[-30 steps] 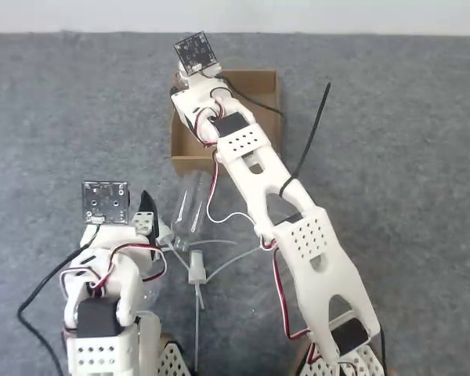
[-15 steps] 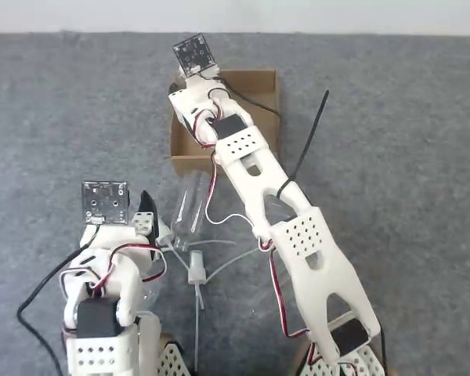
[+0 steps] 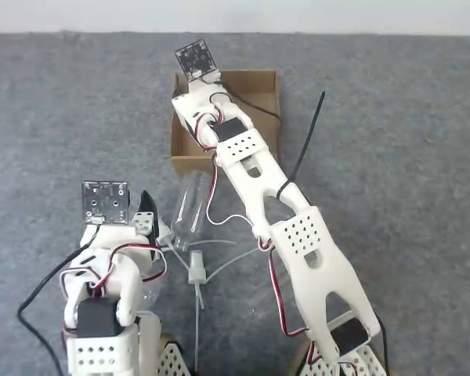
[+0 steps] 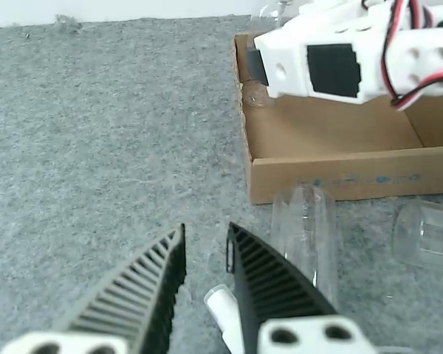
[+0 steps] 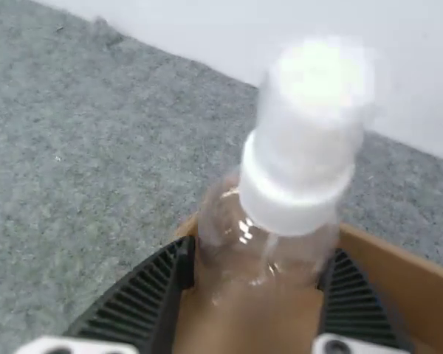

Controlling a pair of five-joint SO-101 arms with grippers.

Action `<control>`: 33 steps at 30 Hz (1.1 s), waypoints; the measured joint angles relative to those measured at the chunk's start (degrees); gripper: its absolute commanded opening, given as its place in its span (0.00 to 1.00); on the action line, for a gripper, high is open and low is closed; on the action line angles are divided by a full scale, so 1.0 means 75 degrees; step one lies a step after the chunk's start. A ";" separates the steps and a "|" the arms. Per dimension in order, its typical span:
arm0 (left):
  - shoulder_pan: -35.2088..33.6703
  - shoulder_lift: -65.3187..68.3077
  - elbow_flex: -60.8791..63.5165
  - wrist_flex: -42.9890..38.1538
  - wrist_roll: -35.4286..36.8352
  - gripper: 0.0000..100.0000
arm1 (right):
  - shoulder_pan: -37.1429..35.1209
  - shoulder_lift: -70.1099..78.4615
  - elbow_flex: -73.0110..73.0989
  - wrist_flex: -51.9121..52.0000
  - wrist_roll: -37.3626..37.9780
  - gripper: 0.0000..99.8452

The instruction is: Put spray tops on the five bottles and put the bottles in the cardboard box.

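Right wrist view is showing the right hand [image 5: 256,262] open around a clear plastic bottle with a white spray top [image 5: 280,221] in the brown cardboard box [image 5: 387,276], so I reckon drawing the hand away is coming next.

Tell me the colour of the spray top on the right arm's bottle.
The spray top is white; the right wrist view shows it best.

Left end effector [image 4: 205,230] ajar, clear bottle [image 4: 306,228] beside cardboard box [image 4: 332,177]
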 measured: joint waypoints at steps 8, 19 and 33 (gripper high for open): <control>0.0000 0.0000 0.0000 0.0000 0.0000 0.09 | 0.0000 0.0000 0.0000 -0.0457 0.0000 0.24; 0.0000 0.0000 0.0000 0.0000 0.0000 0.09 | 0.0000 0.0000 0.0000 -0.0410 0.0000 0.24; 0.0000 0.0000 0.0000 0.0000 0.0000 0.09 | 0.0000 0.0012 -0.1700 0.1969 0.0000 0.24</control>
